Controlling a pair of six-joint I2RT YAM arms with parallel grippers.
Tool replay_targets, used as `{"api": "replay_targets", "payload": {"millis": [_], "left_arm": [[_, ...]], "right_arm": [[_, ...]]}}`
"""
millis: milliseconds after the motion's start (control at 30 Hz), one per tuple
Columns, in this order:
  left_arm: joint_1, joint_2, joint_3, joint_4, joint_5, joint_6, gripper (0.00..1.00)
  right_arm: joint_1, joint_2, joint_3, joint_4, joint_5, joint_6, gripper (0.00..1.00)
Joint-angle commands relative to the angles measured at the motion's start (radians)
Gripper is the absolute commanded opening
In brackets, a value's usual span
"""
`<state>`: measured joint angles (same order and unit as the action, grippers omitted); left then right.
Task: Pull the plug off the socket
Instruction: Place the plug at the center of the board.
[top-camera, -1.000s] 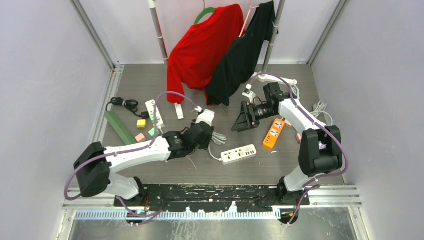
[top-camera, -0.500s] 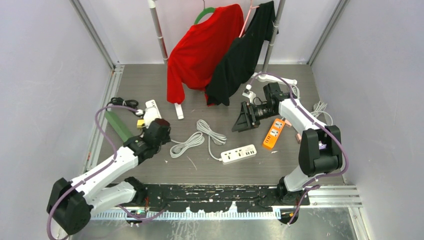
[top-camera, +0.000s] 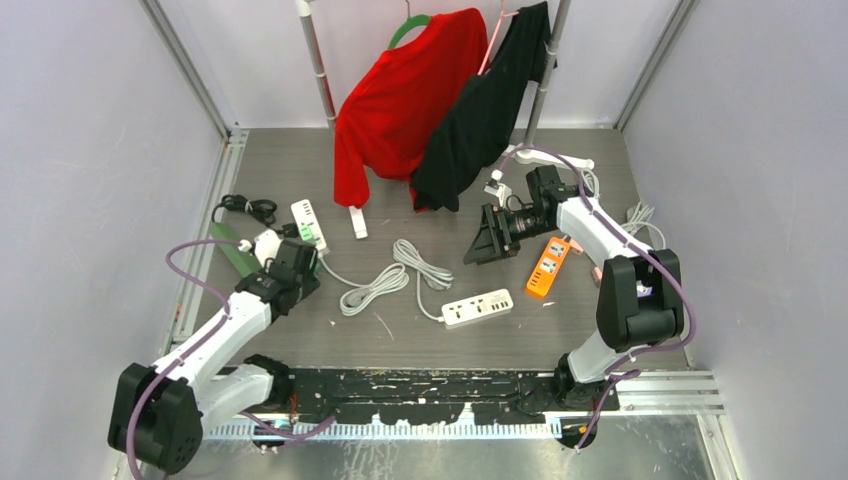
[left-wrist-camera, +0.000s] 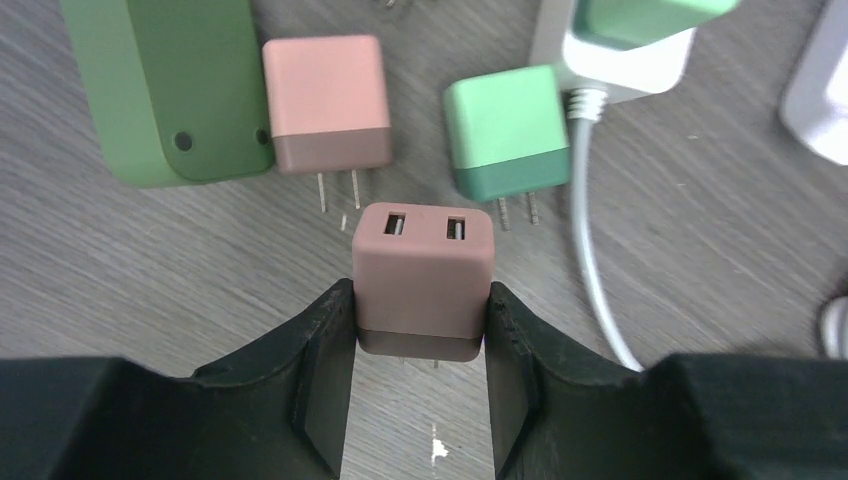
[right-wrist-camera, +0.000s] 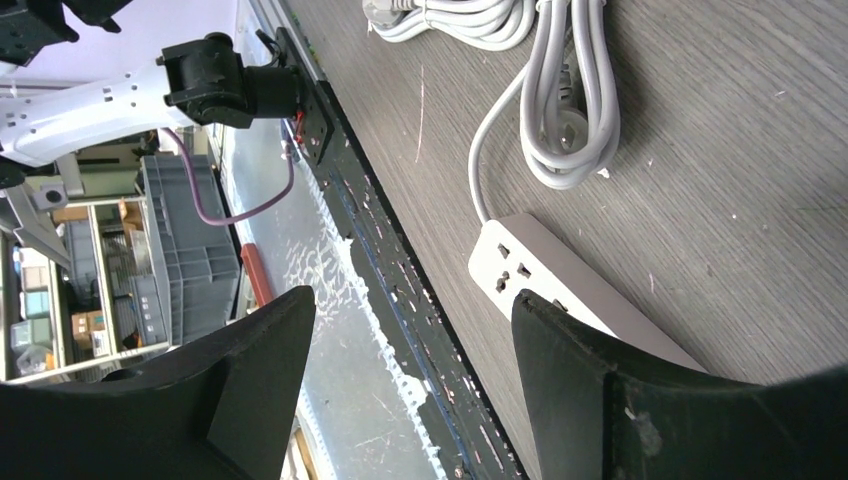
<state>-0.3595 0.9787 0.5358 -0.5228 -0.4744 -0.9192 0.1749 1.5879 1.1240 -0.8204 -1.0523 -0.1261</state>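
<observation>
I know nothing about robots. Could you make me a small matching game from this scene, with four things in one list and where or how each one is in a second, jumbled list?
Things
1. brown charger cube
2. pink charger cube
3. red garment
4. right tool

Places or states
A. hanging on a hanger at the back
B. open, holding nothing
C. gripped by the left tool
D. lying loose on the table next to the dark green power strip

Pairs: 1-C, 2-D, 3-A, 4-B
</observation>
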Motion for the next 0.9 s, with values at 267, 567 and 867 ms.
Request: {"api": "replay_targets", "payload": {"millis": [267,567,867], "left_arm": [[0.025,0.233,0.13,-0.174,-0.052,-0.135,0.2],[0.025,0.208,0.175,-0.229,0.009,-0.105,1.0],[0.024,-0.02,0.13,-0.163,0.229,-0.029,1.0]], "right_arm": [[-0.003,0.003,0.039,-0.01,-0.004,-0.015,0.77],[-0.003,0.007,0.045,-0.027,0.007,-0.036,0.77],[-0.01,0.003,0.057,-0.055,0.017,-0.066,0.78]]}}
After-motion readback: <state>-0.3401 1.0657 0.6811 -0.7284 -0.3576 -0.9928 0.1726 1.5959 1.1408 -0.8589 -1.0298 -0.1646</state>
